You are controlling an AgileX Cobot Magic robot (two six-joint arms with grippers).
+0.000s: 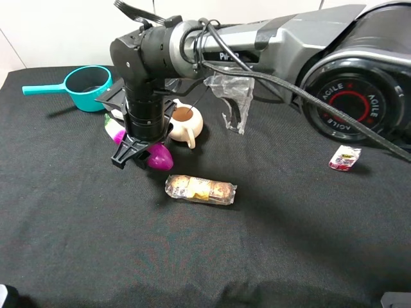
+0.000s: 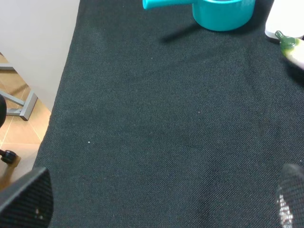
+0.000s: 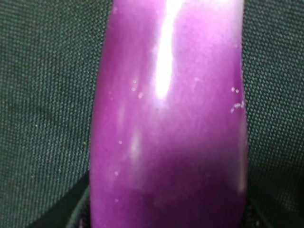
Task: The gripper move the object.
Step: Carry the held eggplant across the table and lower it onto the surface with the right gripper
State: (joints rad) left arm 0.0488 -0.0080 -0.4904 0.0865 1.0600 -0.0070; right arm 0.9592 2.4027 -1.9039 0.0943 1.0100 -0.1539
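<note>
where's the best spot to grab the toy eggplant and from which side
Its thick purple middle, from straight above, closing across the narrow width. The toy eggplant lies flat on the black cloth, long and rounded, tapering toward the white neck, so the ends offer less hold. The right hand is clamped there now.

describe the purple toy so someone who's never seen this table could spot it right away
On the black cloth table, follow the big arm down to its claw, between the teal saucepan and the clear-wrapped snack roll. The toy eggplant lies gripped in that claw. It alone is glossy magenta, with a white neck and green stem tip.
</note>
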